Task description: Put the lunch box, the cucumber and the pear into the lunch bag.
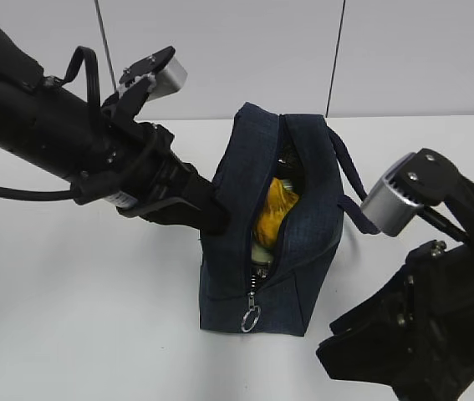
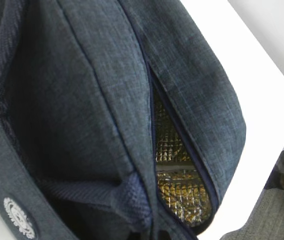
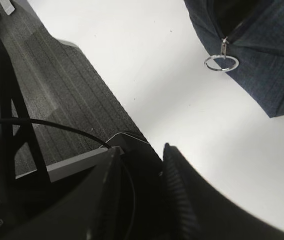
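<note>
The navy lunch bag (image 1: 303, 251) stands upright mid-table with its zipper open. Through the opening shows the yellow-orange pear (image 1: 274, 213), and under it a pale green edge of the lunch box (image 1: 261, 248). The cucumber is hidden. My left gripper (image 1: 218, 215) presses into the bag's left wall. In the left wrist view the lunch bag (image 2: 81, 100) fills the frame and hides the jaws, with fabric bunched where they close. The right gripper (image 3: 142, 150) stands open and empty at the table's front right edge, short of the ring pull (image 3: 221, 63).
The bag's silvery lining (image 2: 174, 150) shows through the open zipper. Its loop handle (image 1: 349, 180) hangs off the right side. The white table (image 1: 69, 292) ends just beneath the right gripper, where grey floor (image 3: 56, 90) lies below.
</note>
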